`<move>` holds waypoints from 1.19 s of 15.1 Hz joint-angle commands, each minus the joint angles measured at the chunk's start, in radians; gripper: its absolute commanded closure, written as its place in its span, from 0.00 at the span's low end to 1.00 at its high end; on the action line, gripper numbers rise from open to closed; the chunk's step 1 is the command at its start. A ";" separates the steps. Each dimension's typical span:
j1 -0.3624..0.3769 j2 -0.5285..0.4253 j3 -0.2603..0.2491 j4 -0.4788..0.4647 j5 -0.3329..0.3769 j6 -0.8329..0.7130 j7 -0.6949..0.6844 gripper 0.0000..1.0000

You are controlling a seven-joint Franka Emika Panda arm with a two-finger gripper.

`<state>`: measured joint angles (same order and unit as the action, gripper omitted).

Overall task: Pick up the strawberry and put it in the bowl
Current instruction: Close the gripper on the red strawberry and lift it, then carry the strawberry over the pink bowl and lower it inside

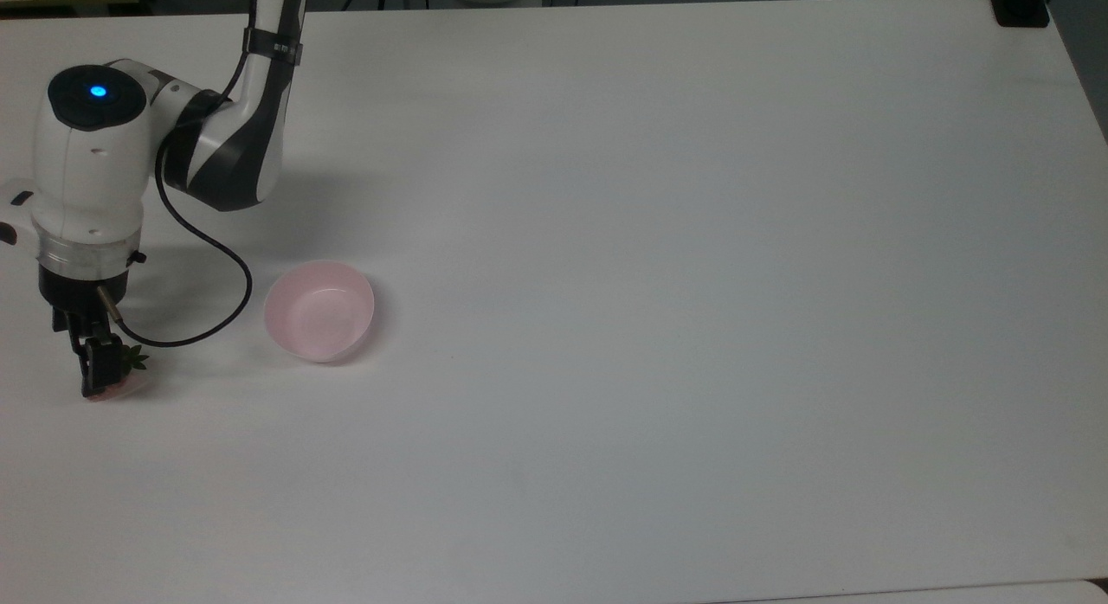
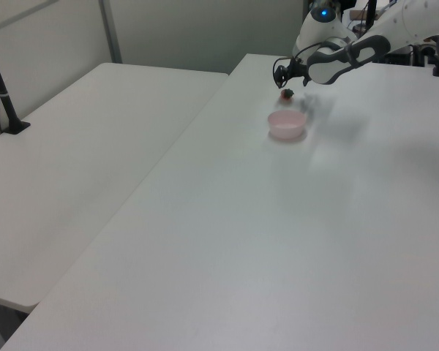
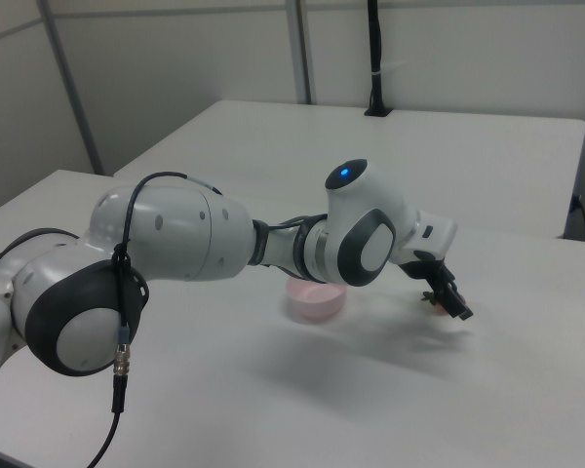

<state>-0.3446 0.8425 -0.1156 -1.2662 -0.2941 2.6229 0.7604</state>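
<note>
I have the pincer point(image 1: 102, 375) down at the strawberry point(image 1: 130, 362), which lies on the bench point(image 1: 658, 240) close to the top view's left edge, a little below the middle of that edge. The fruit is mostly hidden under the dark finger in the top view; I see the green cap poking out on the top view's right of the finger and a sliver of red at the bench surface. The fingers are wide apart, not yet closed on the fruit.

The bowl point(image 1: 319, 311) sits near it, further in from the same edge toward the top view's right, upright and with nothing in it. In the right view the pincer point(image 3: 447, 297) hangs over the fruit with the bowl point(image 3: 315, 296) partly behind the arm's wrist.

My reading of the fruit: it is light, glossy and probably slick, tapered so it may squirt out toward the tip if squeezed off-centre. It could be soft. I would take it across the widest part of the red body, just below the cap, with gentle force, and keep clear of the leaves, which would give no hold.
</note>
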 commanded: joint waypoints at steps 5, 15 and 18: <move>0.016 0.029 -0.004 0.019 -0.054 0.022 0.065 0.14; 0.018 0.030 0.001 0.011 -0.096 0.019 0.060 0.55; 0.018 0.029 0.004 0.011 -0.096 0.016 0.059 0.63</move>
<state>-0.3334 0.8645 -0.1113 -1.2646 -0.3651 2.6230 0.7961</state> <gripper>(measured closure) 0.542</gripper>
